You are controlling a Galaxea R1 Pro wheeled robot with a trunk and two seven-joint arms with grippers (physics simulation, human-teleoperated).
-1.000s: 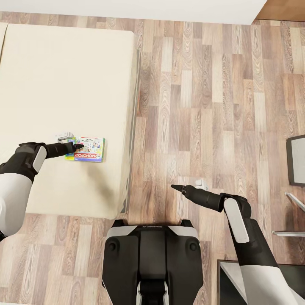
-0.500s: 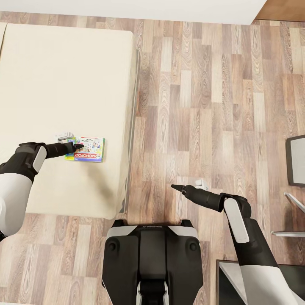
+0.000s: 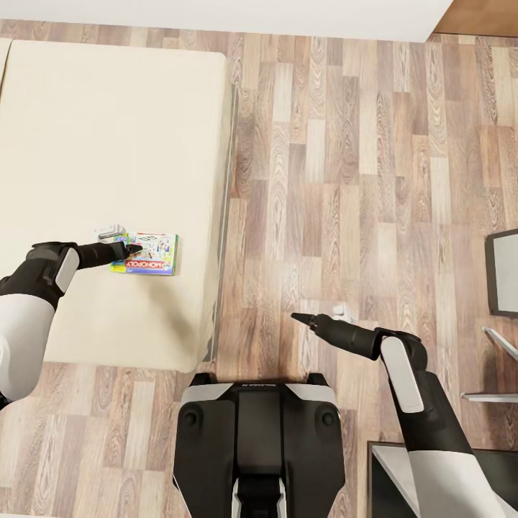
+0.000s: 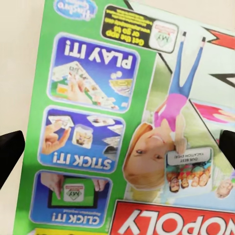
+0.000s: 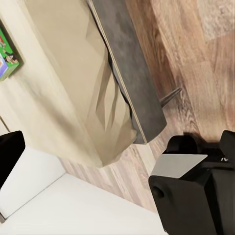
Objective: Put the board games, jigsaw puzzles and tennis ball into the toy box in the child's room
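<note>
- Head view is showing almost nothing changing across the last second: the left gripper (image 3: 134,250) is staying poised over the green-edged, glossy printed Monopoly board game box (image 3: 150,253); the right gripper (image 3: 296,317) is drifting only a hair over the floor; I judge the pick-up is stalling at the alignment stage, not yet a grasp.
- Left wrist view is showing the left claw's dark fingertips (image 4: 9,149) spread wide on either side of the box cover (image 4: 122,127), holding nothing.
- Right claw is hanging empty, its tips standing apart in the right wrist view.
- Box is lying flat and rigid on the plain beige, matte mattress of the low bed (image 3: 108,129), near its floor-side edge; the wood-plank floor (image 3: 345,180) is looking hard and streaky.
</note>
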